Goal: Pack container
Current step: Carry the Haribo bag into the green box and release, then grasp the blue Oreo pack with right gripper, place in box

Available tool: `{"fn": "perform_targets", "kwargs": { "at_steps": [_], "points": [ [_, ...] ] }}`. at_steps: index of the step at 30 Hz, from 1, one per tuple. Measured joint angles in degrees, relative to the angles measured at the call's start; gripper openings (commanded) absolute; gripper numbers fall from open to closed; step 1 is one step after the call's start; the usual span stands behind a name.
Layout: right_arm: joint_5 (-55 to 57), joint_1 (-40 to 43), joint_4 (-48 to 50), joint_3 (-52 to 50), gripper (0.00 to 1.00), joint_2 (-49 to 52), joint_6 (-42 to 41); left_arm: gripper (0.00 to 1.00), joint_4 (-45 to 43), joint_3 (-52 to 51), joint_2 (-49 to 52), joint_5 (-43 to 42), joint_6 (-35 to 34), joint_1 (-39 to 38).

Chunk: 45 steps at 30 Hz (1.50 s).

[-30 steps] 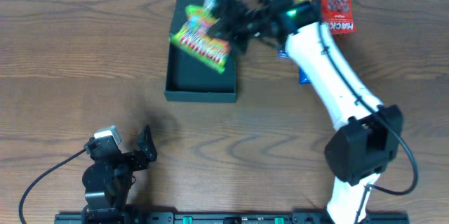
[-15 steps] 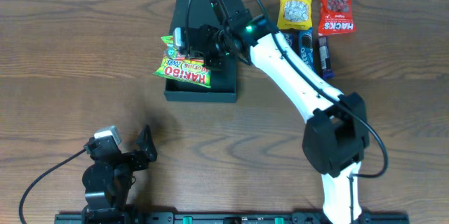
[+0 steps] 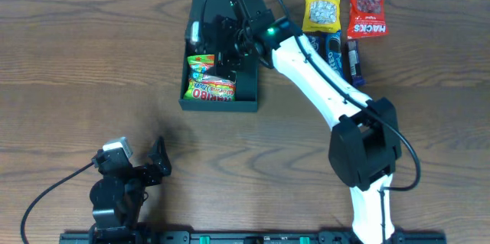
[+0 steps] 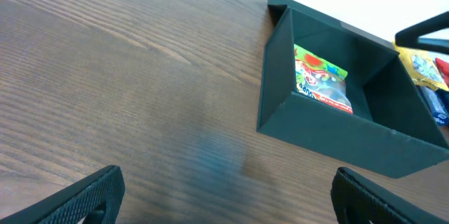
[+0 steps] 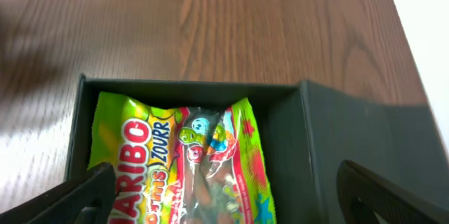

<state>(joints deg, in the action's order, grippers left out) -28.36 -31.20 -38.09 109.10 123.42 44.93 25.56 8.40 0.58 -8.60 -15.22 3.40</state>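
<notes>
The container [image 3: 220, 106], a dark green box, stands open at the back of the table. A green and red Haribo packet [image 3: 210, 83] lies flat in its near half. My right gripper [image 3: 222, 59] hangs open just above the box and grips nothing. In the right wrist view the packet [image 5: 182, 161] lies free between and below the wide-apart fingers, inside the container's wall [image 5: 189, 89]. My left gripper [image 3: 157, 160] rests open at the front left, far from the box. The left wrist view shows the container [image 4: 337, 136] with the packet [image 4: 321, 76] inside it, beyond my empty left gripper [image 4: 228, 199].
To the right of the box lie a yellow snack packet [image 3: 321, 5], a red Hacks packet [image 3: 367, 11] and dark blue bars [image 3: 341, 49]. The right arm reaches over them from the front right. Bare wood lies between the left gripper and the box.
My right gripper has opened and let go of the Haribo packet, which has gone from over the box's left rim to lying inside the box. The left arm has not moved.
</notes>
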Motion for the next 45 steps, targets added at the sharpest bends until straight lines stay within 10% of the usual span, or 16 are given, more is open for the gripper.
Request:
{"fn": "perform_targets", "kwargs": {
  "at_steps": [17,29,38,45],
  "points": [
    [24.1,28.3,-12.7,0.3,0.98,-3.3,-41.5,0.95,0.0,0.0,0.0,0.0,0.0,0.0],
    [24.8,30.2,-16.0,0.3,0.75,7.1,-49.9,0.95,0.0,0.0,0.0,0.0,0.0,0.0],
    [24.7,30.2,-16.3,0.3,0.34,10.4,-51.7,0.95,0.0,0.0,0.0,0.0,0.0,0.0],
    [24.7,30.0,-16.2,0.4,0.3,10.4,-51.7,0.95,0.0,0.0,0.0,0.0,0.0,0.0]
  ]
}}
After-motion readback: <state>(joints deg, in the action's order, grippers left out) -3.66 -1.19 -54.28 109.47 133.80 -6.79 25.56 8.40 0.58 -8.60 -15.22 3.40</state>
